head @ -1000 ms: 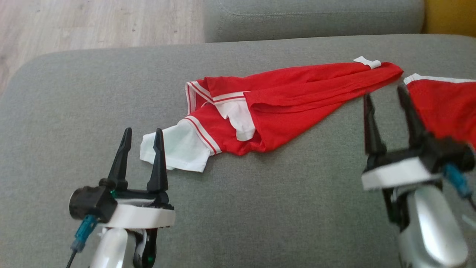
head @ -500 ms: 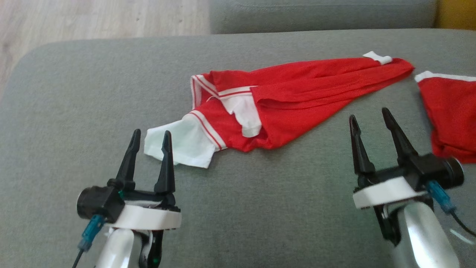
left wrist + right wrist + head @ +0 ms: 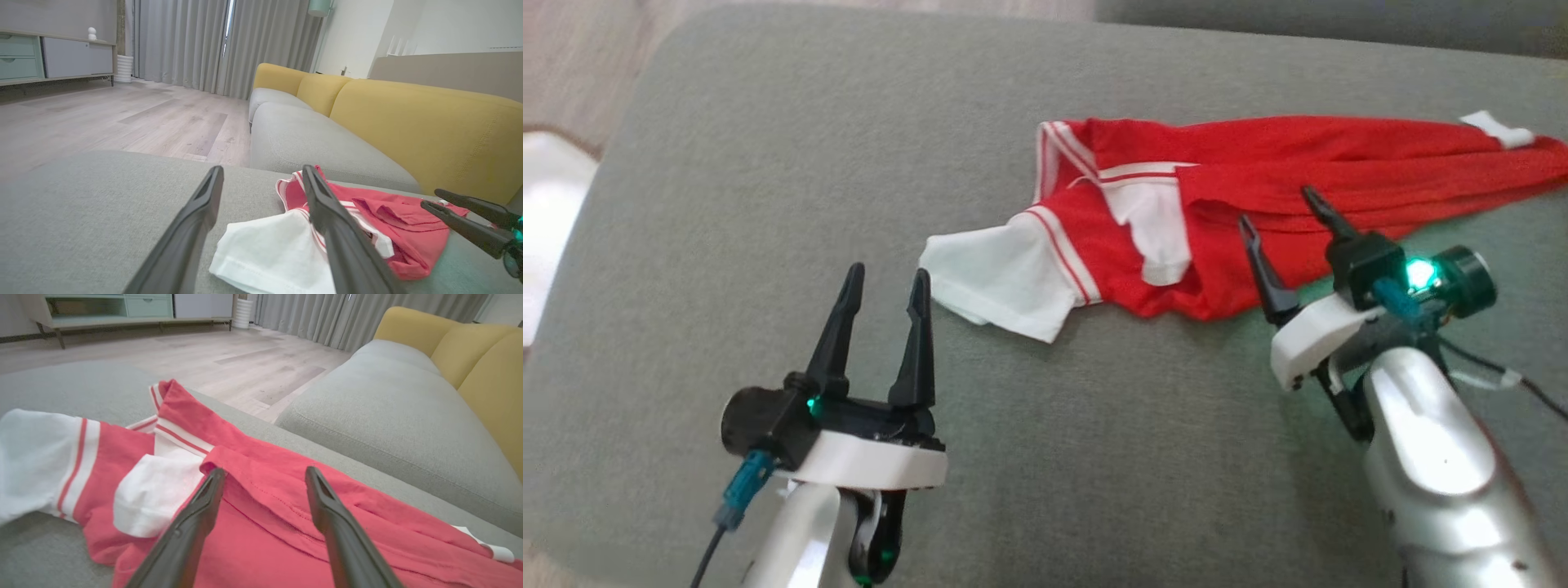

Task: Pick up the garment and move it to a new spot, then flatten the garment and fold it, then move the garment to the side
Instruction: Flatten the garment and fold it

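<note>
I am in a home living room: sofa at two o'clock, curtains at twelve, sideboard at ten, wooden floor.

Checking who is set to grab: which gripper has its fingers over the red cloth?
The right gripper: it hangs open over the garment, above its red body. The left gripper, also open, points at bare cushion beside the white sleeve.

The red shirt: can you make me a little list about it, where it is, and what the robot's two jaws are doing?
shirt: red with white stripes, crumpled, not folded yet
sleeve: white, sticking out toward the left jaws
where: on the grey sofa cushion
left jaws: open, empty, beside the sleeve
right jaws: open, empty, over the red cloth
behind: yellow sofa back
</note>
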`<state>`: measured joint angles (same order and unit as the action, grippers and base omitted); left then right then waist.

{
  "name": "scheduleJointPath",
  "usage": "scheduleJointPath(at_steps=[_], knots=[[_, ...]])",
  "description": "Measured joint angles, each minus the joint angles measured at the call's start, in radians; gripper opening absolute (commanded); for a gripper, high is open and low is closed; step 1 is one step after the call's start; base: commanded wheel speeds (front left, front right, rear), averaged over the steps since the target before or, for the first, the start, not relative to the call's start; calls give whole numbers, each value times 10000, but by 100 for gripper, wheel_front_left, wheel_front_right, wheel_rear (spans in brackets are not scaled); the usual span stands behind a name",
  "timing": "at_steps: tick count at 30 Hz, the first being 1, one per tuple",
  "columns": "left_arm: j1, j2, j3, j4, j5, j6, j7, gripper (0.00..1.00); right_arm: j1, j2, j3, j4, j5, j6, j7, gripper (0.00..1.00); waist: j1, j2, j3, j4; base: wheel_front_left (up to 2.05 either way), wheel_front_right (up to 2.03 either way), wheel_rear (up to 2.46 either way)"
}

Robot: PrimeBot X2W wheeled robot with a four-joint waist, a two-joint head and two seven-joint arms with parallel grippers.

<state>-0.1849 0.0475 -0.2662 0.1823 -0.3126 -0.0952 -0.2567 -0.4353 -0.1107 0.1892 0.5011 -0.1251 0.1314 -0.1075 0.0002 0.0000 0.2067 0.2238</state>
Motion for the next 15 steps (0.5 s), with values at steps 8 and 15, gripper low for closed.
scheduleJointPath(at_steps=[8, 15], knots=[[-202, -8, -297, 54, -222, 163, 0, 100, -1227, -284, 610, 1689, -163, 0, -127, 100, 0, 0, 420, 739, 0, 0, 0], [-251, -8, -545, 81, -224, 194, 0, 100, -1842, -370, 1035, 2894, -518, 0, -430, 100, -1, 0, 596, 1019, 0, 0, 0]])
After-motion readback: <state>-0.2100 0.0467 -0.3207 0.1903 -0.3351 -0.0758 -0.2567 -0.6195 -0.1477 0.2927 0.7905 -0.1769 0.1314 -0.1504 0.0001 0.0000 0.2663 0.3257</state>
